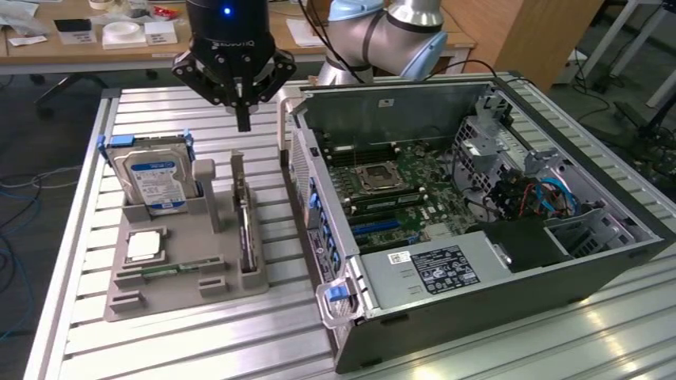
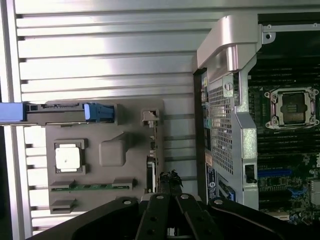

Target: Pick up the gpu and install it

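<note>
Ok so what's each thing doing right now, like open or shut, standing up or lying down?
end effector: shut, empty, up above the gray holder.
gpu: standing on edge in its holder slot, untouched.
hard drive: upright in the holder.
processor chip: lying flat in its pocket.
memory stick: lying in its groove.
computer case: on its side, open.

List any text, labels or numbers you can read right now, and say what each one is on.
Nothing reads clearly.
Hard drive, blue-white label: print too small.
Black label inside the computer case: too small.
White sticker beside it: too small.
Gripper, body marking: blurred.
</note>
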Robot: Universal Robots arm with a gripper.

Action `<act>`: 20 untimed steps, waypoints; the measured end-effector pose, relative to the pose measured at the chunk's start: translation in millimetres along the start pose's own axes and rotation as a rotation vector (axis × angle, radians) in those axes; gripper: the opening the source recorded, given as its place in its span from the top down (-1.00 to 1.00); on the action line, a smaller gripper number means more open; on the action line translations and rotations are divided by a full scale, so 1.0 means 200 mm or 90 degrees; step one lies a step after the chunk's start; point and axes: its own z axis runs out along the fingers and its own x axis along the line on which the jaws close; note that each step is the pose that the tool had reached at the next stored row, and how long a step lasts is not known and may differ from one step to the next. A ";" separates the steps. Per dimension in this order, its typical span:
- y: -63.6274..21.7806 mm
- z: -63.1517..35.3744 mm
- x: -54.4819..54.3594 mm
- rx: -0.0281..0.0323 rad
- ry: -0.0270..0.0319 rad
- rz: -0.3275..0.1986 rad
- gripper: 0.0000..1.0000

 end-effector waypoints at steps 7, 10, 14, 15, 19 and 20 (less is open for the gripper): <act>-0.002 0.001 0.02 0.0000 -0.0001 0.000 0.79; -0.010 0.000 0.02 0.0000 0.0000 0.000 0.79; -0.035 -0.001 0.03 0.0000 0.0000 0.000 0.79; -0.041 -0.001 0.03 0.0000 0.0000 0.000 0.79; -0.066 -0.002 0.03 0.0000 0.0000 0.000 0.79; -0.072 -0.002 0.03 0.0000 0.0000 0.000 0.79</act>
